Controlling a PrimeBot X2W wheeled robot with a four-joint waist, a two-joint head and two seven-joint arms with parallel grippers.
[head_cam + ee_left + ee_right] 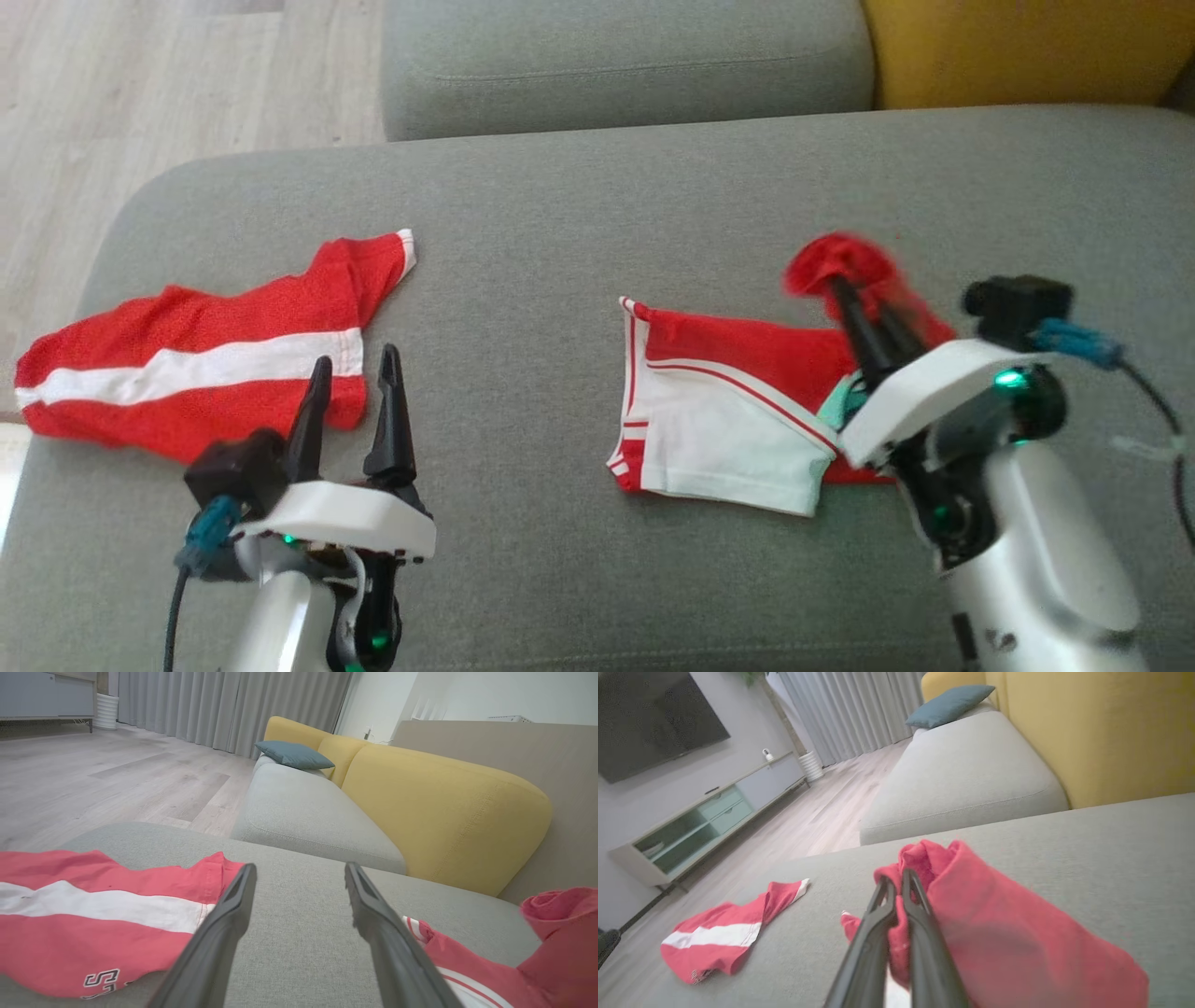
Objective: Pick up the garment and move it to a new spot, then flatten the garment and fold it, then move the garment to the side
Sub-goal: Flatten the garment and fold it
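A red and white garment (728, 411) lies on the grey sofa seat (597, 215) at the right, its white part flat and a red corner lifted into a bunch. My right gripper (845, 280) is shut on that raised red corner, and the right wrist view shows the fingers pinching the red cloth (1008, 933) at the right gripper (899, 879). A second red garment with a white stripe (196, 369) lies spread at the left. My left gripper (355, 357) stands open just right of it, holding nothing; the left wrist view shows the left gripper (300, 868) over bare seat beside the striped cloth (93, 914).
A second grey seat cushion (616, 65) lies beyond, with a yellow backrest (1027, 47) at the far right and a blue pillow (294, 754) on it. Wood floor (140, 93) drops off past the seat's left edge. A TV cabinet (714, 812) stands across the room.
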